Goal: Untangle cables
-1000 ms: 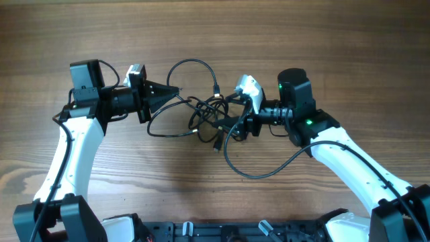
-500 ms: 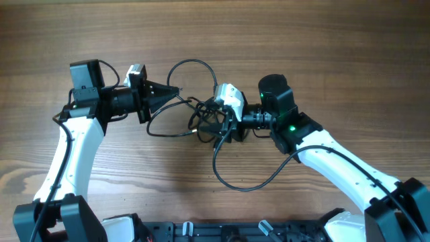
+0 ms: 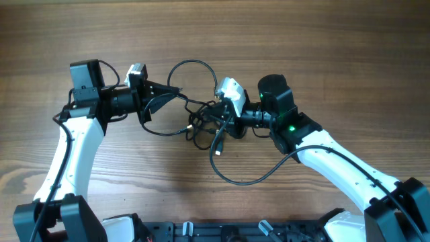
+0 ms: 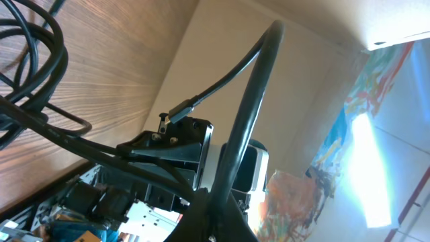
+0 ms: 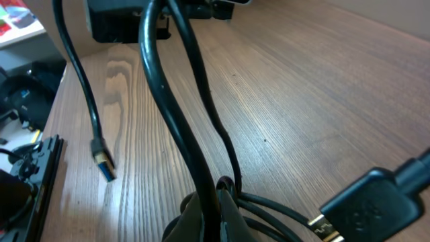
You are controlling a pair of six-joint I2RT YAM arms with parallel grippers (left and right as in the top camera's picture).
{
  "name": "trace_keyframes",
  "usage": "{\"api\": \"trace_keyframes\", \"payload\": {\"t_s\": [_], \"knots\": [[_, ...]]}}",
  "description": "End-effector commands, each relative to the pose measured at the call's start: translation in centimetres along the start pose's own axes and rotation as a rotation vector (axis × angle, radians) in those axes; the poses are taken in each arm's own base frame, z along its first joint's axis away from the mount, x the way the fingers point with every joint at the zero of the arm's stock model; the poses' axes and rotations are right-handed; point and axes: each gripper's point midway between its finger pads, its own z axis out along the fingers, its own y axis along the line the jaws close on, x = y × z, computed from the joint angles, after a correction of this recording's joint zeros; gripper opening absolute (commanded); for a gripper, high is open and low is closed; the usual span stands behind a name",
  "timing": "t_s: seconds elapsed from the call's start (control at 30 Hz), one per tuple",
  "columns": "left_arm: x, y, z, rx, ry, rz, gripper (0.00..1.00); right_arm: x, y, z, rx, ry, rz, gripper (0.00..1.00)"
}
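Thin black cables lie knotted mid-bench. The left tool and right tool are each clamped on a strand from opposite sides, likely so the knot can be pulled apart.

Left wrist: one cord is pinched tight.

Right wrist: strands are gripped, and a gold-tipped plug hangs loose.

No readable text, label, brand, number or sign in any view.
Plug on the cables, right wrist view: plain black, no marking legible.
Coloured wall picture, left wrist view: blurred shapes only, no letters made out.
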Motion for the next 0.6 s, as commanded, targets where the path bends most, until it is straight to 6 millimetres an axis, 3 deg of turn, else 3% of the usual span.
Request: {"api": "trace_keyframes", "payload": {"t_s": [0.0, 0.03, 0.07, 0.13, 0.2, 0.3, 0.4, 0.57], "knots": [[-0.5, -0.2, -0.2, -0.021, -0.050, 0.059, 0.04, 1.0, -0.9, 0.3, 0.043, 0.027, 0.140, 0.04], [-1.2, 0.1, -0.2, -0.043, -0.090, 0.064, 0.06, 1.1, -0.8, 0.3, 0.044, 0.031, 0.161, 0.04], [-1.8, 0.4, -0.3, -0.064, -0.125, 0.087, 0.16, 1.3, -0.8, 0.3, 0.044, 0.036, 0.188, 0.04], [-3.5, 1.3, -0.7, -0.126, -0.215, 0.157, 0.56, 1.8, -0.7, 0.3, 0.046, 0.057, 0.243, 0.04], [-5.3, 2.5, -1.4, -0.220, -0.314, 0.250, 0.84, 3.1, -1.0, 0.2, 0.075, 0.101, 0.311, 0.04], [-7.6, 5.4, -3.3, -0.398, -0.467, 0.253, 0.97, 4.8, -1.5, -0.1, 0.127, 0.161, 0.366, 0.04], [-9.0, 8.1, -5.6, -0.587, -0.575, 0.273, 0.99, 5.1, -1.5, -0.2, 0.133, 0.172, 0.405, 0.04], [-8.3, 11.1, -7.4, -0.778, -0.554, 0.305, 1.00, 5.5, -3.2, -0.6, 0.249, 0.156, 0.588, 0.04]]}}
